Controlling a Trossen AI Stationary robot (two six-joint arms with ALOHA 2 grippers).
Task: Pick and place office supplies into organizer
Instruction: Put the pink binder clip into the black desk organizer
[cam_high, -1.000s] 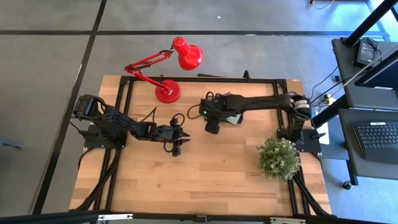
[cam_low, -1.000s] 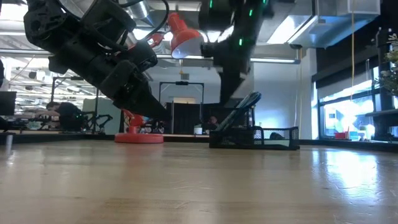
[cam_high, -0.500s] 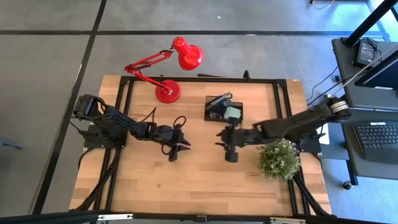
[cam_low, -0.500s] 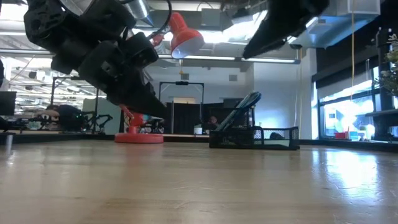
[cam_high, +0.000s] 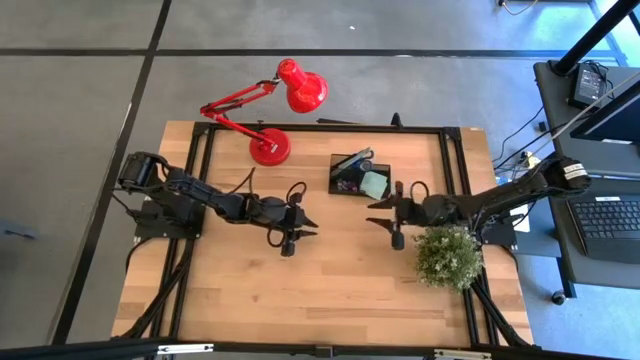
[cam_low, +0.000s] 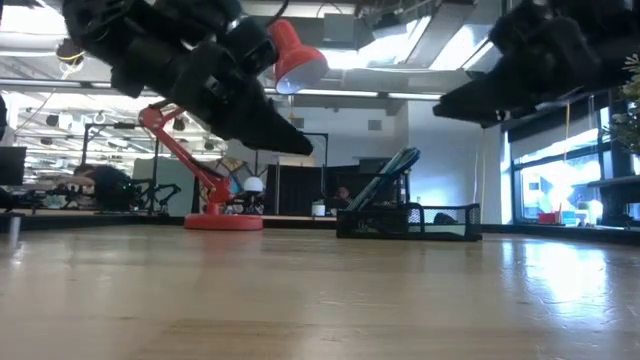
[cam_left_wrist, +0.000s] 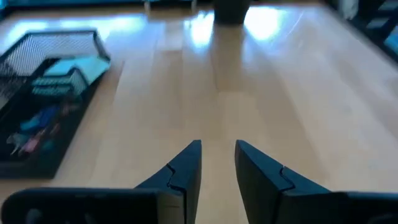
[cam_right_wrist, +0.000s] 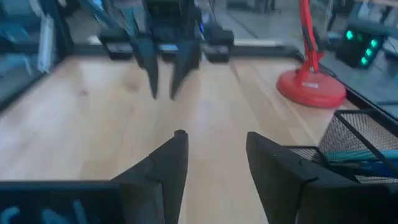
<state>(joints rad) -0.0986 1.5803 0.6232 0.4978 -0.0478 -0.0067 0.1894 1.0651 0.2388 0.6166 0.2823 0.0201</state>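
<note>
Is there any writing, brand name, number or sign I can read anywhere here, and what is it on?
No readable text anywhere.
Keyboard beside the table: key markings too small to read.
Organizer and its contents: no label shows.
Red lamp: small label on its base, too small to read.
Green lights in the right wrist view: glowing dots, not characters.

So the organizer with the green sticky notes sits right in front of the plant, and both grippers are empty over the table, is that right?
Not quite. The organizer sits beside the red lamp's base, not by the plant, which stands nearer the table's right edge; the high view shows this. The sticky notes are in it, and the left gripper and right gripper are indeed empty.
</note>
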